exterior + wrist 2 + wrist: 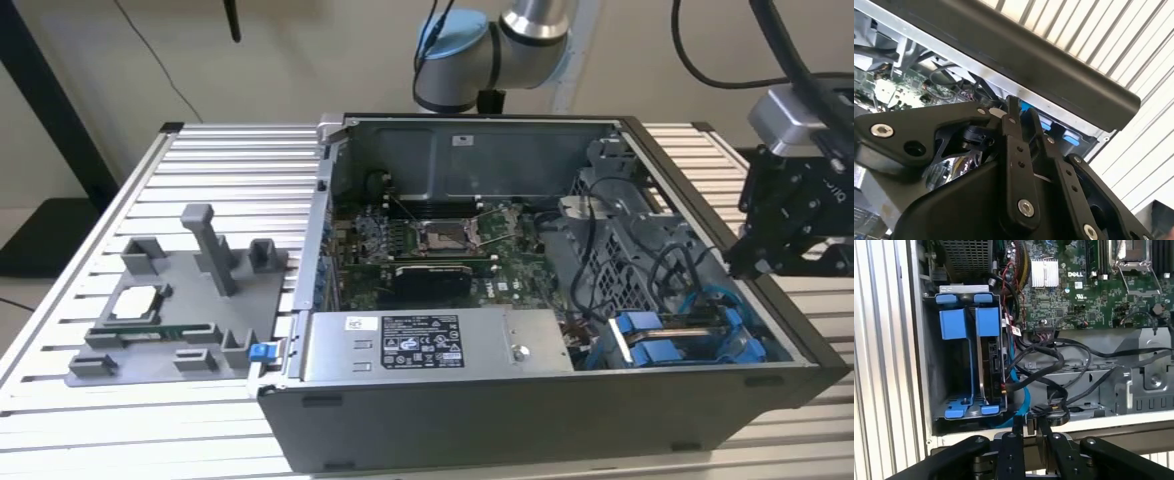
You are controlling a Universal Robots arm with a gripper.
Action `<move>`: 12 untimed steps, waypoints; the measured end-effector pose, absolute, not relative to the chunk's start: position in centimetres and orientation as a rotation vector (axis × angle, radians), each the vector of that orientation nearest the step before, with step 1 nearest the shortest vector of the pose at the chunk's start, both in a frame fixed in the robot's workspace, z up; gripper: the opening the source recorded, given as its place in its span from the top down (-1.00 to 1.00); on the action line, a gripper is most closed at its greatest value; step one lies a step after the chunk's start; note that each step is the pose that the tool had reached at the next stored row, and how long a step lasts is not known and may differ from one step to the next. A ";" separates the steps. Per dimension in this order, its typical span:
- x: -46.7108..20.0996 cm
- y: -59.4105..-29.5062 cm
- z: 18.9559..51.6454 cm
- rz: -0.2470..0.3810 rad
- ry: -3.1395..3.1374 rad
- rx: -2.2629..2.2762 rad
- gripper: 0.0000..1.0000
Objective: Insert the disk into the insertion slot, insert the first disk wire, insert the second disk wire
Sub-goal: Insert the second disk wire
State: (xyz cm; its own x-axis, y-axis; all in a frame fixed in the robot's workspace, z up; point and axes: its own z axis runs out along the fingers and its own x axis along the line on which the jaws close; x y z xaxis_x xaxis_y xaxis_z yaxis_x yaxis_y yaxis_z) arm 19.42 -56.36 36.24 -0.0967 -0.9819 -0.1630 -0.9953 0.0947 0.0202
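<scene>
Slatted table [200, 170] carries an open computer case [534, 425]. Inside the case, along one wall: grey power-supply box [427, 345]. Beside that, in the case's corner: the insertion slot [964, 289]. The disk [991, 362] stands on edge inside the slot, in its blue carrier. Black cables [1079, 346] run across the case just beside the slot. Gripper [1030, 432] hovers over the case rim by the slot, jaws a narrow gap apart, holding nothing.

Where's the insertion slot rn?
In the exterior view the insertion slot sits in the near corner of the computer case, on that view's right, beside the power-supply box and near the gripper.
</scene>
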 end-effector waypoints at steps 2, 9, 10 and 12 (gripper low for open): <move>19.4 -56.4 36.2 0.224 2.232 -2.010 1.00; 19.4 -56.4 36.2 0.267 2.218 -1.977 1.00; 19.4 -56.4 36.2 0.269 2.217 -1.976 1.00; 19.4 -56.4 36.3 0.270 2.217 -1.976 1.00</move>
